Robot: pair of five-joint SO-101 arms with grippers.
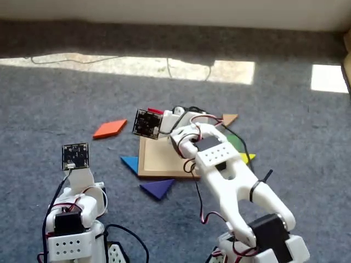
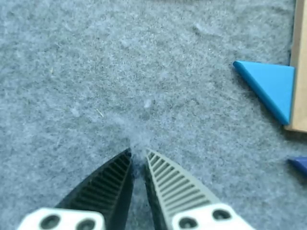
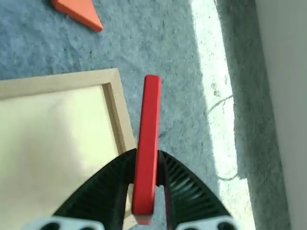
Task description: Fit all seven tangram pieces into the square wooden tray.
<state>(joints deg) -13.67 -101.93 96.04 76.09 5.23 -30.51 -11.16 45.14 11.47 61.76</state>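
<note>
My right gripper (image 3: 146,163) clamping red piece (image 3: 149,120) edge-on, hanging just over corner rim of wooden tray (image 3: 115,103). My left gripper (image 2: 139,155) hovering low over carpet (image 2: 96,72), jaws pressed together, holding nothing. Blue triangle (image 2: 271,88) lying nearby, touching tray edge.

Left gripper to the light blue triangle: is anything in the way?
No. In the left wrist view, the stretch between the left gripper and the light blue triangle is bare grey carpet; the triangle lies beside the wooden tray.
</note>
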